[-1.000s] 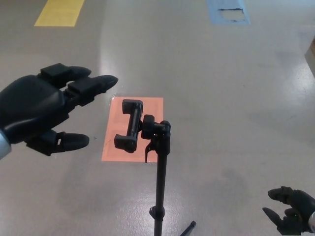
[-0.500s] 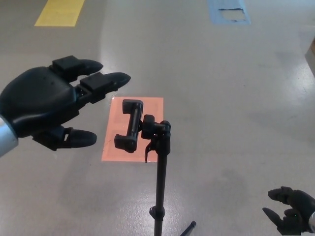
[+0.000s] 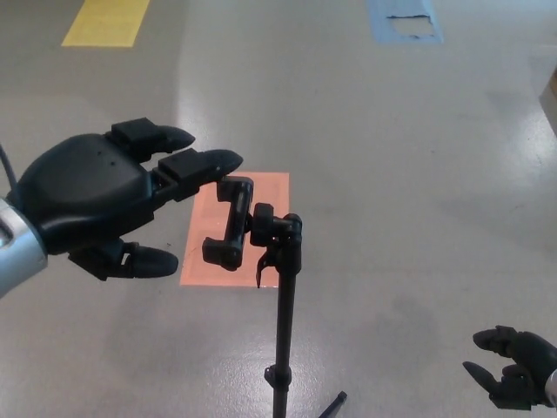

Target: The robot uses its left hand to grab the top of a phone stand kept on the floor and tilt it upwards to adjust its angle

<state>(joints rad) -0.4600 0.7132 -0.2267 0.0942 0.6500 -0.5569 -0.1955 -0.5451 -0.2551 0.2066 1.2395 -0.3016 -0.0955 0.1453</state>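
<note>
A black phone stand (image 3: 283,313) rises from the floor in the middle of the head view, with its clamp head (image 3: 231,223) at the top, empty of any phone. My left hand (image 3: 100,198) hovers just left of the clamp, open, its two fingers (image 3: 204,164) stretched toward the clamp's upper end and the thumb (image 3: 144,259) spread below. The fingertips are very close to the clamp; contact is unclear. My right hand (image 3: 515,376) sits low at the bottom right corner, far from the stand, fingers loosely curled and holding nothing.
An orange rectangle (image 3: 261,196) is marked on the grey floor behind the clamp. A yellow patch (image 3: 104,22) lies at the top left and a blue patch (image 3: 402,19) at the top right. One tripod leg (image 3: 331,405) shows at the bottom.
My left hand has moved right and slightly down toward the clamp, staying open. The stand and my right hand have not moved.
</note>
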